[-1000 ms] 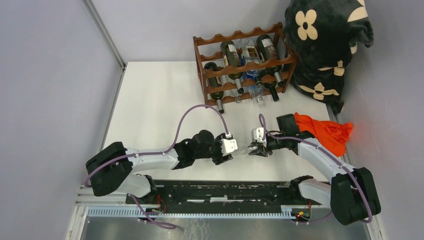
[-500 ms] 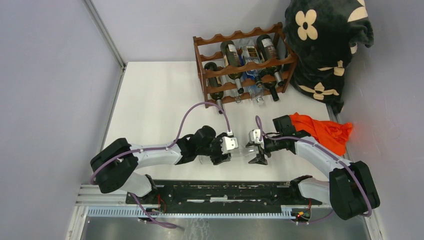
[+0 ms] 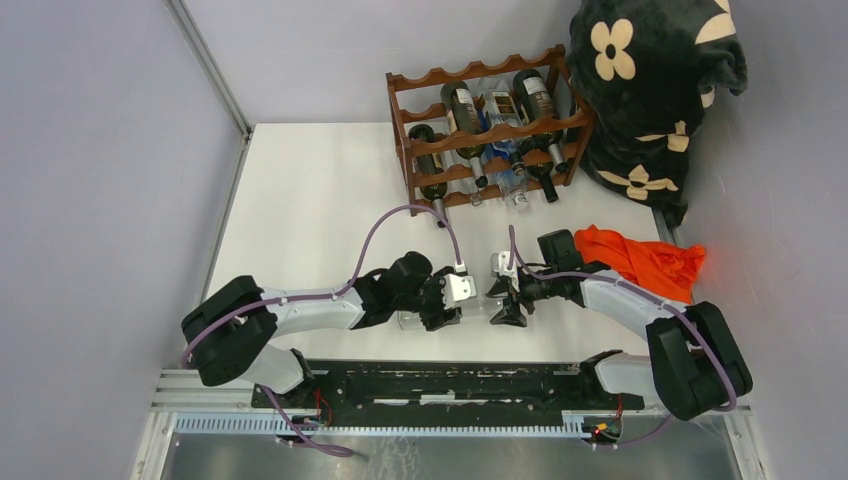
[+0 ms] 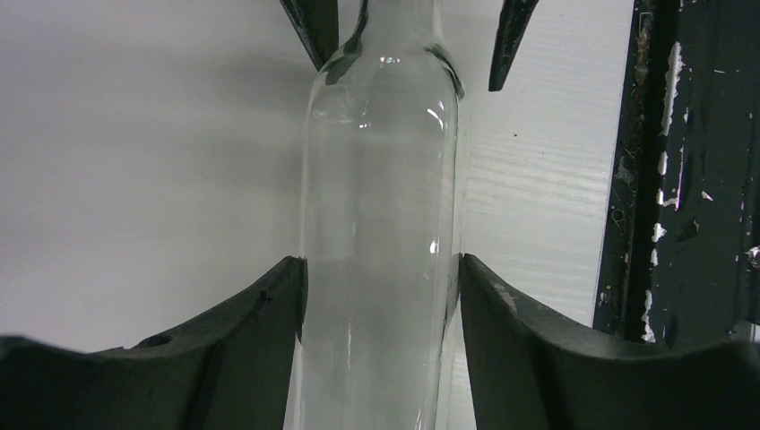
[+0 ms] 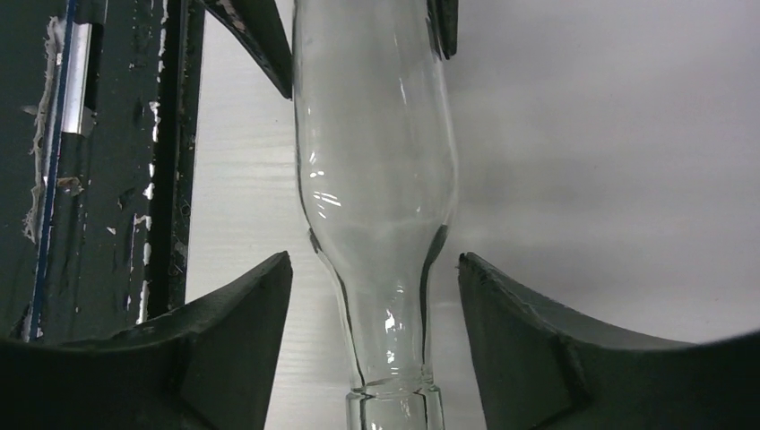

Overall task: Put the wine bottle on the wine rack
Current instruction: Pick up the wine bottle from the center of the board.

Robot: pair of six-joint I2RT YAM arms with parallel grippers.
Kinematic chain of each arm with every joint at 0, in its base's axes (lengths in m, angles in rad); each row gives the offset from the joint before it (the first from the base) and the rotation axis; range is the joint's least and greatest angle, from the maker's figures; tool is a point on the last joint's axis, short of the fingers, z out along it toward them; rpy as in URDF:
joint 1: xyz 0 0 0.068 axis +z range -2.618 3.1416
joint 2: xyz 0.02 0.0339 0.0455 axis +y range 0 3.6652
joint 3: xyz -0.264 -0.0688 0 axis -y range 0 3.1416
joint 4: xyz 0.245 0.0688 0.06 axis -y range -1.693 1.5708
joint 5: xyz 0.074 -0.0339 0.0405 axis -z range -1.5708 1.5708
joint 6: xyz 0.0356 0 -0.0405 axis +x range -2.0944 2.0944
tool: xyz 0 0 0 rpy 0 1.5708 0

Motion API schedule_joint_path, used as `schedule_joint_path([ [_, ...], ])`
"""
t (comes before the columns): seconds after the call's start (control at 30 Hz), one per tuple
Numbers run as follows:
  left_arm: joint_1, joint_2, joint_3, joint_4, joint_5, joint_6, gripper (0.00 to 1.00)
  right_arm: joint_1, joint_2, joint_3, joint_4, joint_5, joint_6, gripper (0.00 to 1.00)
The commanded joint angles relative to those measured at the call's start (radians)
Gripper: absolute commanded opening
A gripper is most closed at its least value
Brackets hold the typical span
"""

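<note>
A clear glass wine bottle (image 3: pixel 478 297) lies horizontally low over the white table, between my two grippers. My left gripper (image 3: pixel 441 304) is shut on its wide body, and both pads press the glass in the left wrist view, bottle (image 4: pixel 381 179), gripper (image 4: pixel 381 262). My right gripper (image 3: pixel 506 301) is open and straddles the neck (image 5: pixel 385 340), with gaps on both sides of the right gripper (image 5: pixel 375 258). The reddish-brown wine rack (image 3: pixel 470 70) stands at the table's far side, holding several dark and clear bottles.
A black blanket with cream flowers (image 3: pixel 650 90) is piled to the right of the rack. An orange cloth (image 3: pixel 650 265) lies by the right arm. A black rail (image 3: pixel 440 385) runs along the table's near edge. Grey walls close in on the left and right.
My right gripper has opened from shut and stayed at the bottle's neck. The left gripper keeps its hold and has barely moved.
</note>
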Motion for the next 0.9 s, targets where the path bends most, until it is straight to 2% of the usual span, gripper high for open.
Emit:
schedule_joint_path([
  [0.0,0.005,-0.027,0.050,0.057,0.042,0.030,0.02,0.005,-0.001,0.046,-0.021,0.056,-0.047,0.71],
  [0.17,0.005,-0.050,0.046,0.031,0.042,0.048,0.02,0.005,-0.047,0.045,-0.065,0.090,-0.127,0.68],
  [0.27,0.004,-0.058,0.045,0.025,0.047,0.049,0.02,0.005,-0.060,0.043,-0.088,0.029,-0.142,0.62],
  [0.37,0.005,-0.064,0.046,0.018,0.046,0.051,0.02,0.004,-0.056,0.047,-0.109,0.040,-0.164,0.57],
  [0.6,0.004,-0.073,0.051,0.013,0.055,0.051,0.02,0.024,-0.052,0.033,-0.094,0.081,-0.172,0.55],
  [0.67,0.004,-0.073,0.055,0.010,0.056,0.051,0.02,0.028,-0.063,0.027,-0.082,0.075,-0.170,0.50],
  [0.77,0.003,-0.072,0.058,0.005,0.058,0.047,0.02,0.037,-0.080,0.020,-0.084,0.063,-0.180,0.36],
  [0.87,0.003,-0.068,0.064,0.001,0.059,0.041,0.02,0.044,-0.084,0.024,-0.105,0.057,-0.198,0.12],
])
